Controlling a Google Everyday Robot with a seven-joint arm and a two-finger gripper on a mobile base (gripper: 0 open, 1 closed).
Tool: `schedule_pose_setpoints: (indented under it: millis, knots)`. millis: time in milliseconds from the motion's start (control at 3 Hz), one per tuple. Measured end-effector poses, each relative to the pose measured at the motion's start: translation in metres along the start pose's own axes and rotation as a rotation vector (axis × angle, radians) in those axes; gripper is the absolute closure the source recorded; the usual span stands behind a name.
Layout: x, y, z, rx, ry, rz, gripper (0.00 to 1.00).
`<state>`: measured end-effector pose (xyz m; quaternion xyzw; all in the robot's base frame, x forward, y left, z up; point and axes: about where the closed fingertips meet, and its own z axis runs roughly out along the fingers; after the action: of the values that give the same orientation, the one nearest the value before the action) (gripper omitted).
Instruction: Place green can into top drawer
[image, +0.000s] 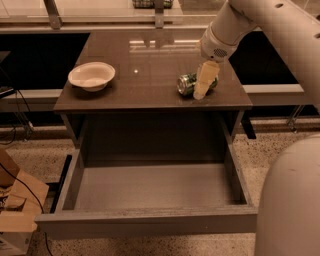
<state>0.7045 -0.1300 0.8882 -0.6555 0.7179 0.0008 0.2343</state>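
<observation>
The green can lies on its side on the brown countertop, right of centre near the front edge. My gripper hangs from the white arm at the upper right. Its cream fingers point down in front of the can's right half and hide that part of it. The top drawer is pulled wide open below the counter. Its flat grey bottom holds nothing.
A cream-white bowl sits on the left of the countertop. A cardboard box and cables stand on the floor at the lower left. Part of my white body fills the lower right corner.
</observation>
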Motion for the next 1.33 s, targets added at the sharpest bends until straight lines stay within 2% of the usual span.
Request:
schedule_pose_setpoints:
  millis: [333, 667, 1000, 1333]
  knots:
    - [0.010, -0.010, 0.029, -0.050, 0.032, 0.028, 0.03]
    - [0.036, -0.014, 0.042, -0.075, 0.069, 0.091, 0.33]
    - [0.055, -0.009, 0.043, -0.088, 0.084, 0.114, 0.58]
    - [0.055, 0.004, 0.019, -0.068, 0.047, 0.092, 0.81]
